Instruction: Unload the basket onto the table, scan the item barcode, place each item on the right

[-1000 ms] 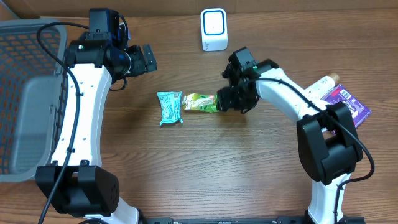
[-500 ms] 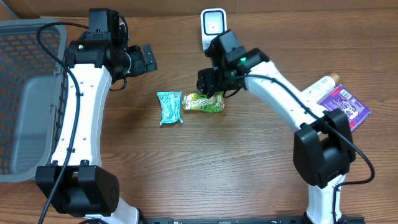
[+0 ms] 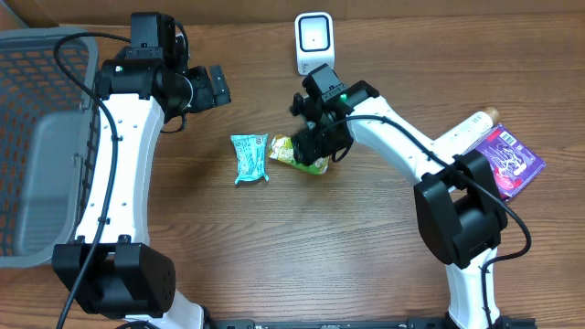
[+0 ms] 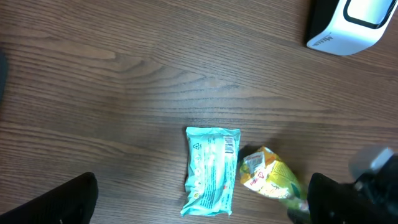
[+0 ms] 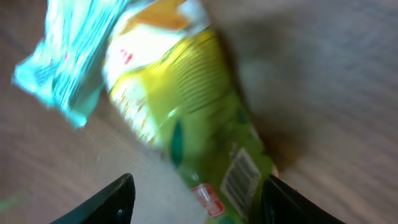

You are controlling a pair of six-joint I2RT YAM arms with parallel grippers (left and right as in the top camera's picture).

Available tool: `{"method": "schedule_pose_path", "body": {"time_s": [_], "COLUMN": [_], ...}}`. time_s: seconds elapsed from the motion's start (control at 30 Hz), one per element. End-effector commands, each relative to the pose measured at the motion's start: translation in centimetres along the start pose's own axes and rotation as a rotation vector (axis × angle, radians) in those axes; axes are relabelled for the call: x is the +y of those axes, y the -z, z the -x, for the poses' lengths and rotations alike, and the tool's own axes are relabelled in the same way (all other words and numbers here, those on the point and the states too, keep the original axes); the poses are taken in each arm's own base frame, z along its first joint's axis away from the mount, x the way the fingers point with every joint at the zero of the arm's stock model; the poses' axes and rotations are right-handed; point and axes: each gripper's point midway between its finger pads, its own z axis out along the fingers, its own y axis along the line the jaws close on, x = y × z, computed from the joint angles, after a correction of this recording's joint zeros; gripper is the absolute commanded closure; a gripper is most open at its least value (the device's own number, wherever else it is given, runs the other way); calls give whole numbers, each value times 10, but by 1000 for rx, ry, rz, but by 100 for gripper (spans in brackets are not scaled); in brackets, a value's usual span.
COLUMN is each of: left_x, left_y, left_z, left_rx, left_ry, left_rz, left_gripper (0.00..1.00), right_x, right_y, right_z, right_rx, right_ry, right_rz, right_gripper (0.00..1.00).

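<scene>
A green and yellow snack packet (image 3: 285, 150) lies on the wooden table next to a teal packet (image 3: 249, 159). My right gripper (image 3: 320, 146) hangs over the green packet's right end. In the right wrist view the green packet (image 5: 199, 112) is blurred. Its barcode (image 5: 239, 174) faces up between the gripper's (image 5: 199, 202) spread fingers, and a gap shows at the left finger. The white scanner (image 3: 314, 42) stands at the back. My left gripper (image 3: 218, 85) is open and empty, high above the table. Its wrist view shows the teal packet (image 4: 211, 171), the green packet (image 4: 270, 177) and the scanner (image 4: 351, 22).
A grey mesh basket (image 3: 37, 137) fills the left edge. At the right, behind my right arm, lie a purple packet (image 3: 514, 161) and a white bottle (image 3: 475, 125).
My right gripper moved left from the green packet's right end, swung up towards the scanner, then came down over the packet. The packet now lies slightly tilted. The left arm has not moved.
</scene>
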Motion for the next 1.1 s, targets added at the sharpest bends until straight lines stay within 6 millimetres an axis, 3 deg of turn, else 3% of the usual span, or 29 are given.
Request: {"method": "schedule_pose_path", "body": {"time_s": [0.0, 0.2, 0.23, 0.33, 0.37, 0.53, 0.63, 0.77, 0.93, 1.0, 1.07], "left_x": [-3, -3, -3, -3, -3, -3, -3, -3, -3, -3, -3], "left_y": [9, 9, 9, 9, 9, 9, 9, 9, 9, 9, 9], "left_z": [5, 5, 5, 5, 5, 5, 5, 5, 5, 5, 5], "left_rx": [-25, -25, -25, -25, -25, -25, -25, -25, -25, -25, -25], "left_ry": [9, 9, 9, 9, 9, 9, 9, 9, 9, 9, 9], "left_rz": [-15, -15, -15, -15, -15, -15, -15, -15, -15, -15, -15], "left_gripper": [1, 0, 0, 0, 0, 0, 0, 0, 0, 0, 0], "right_x": [27, 55, 50, 6, -1, -8, -10, -9, -5, 3, 13], "right_y": [-7, -16, -18, -12, -10, -13, -22, -29, -31, -32, -32], "right_z": [-15, -27, -24, -18, -18, -12, -12, -18, -18, -19, -19], "right_rx": [58, 102, 88, -6, -22, -78, -89, -71, -44, -23, -2], "right_ry": [62, 28, -26, -395, -454, -597, -596, -574, -455, -397, -356], "right_rz": [57, 37, -16, -292, -320, -318, -304, -290, -270, -226, -169], "right_gripper": [34, 34, 33, 25, 25, 27, 34, 52, 88, 95, 96]}}
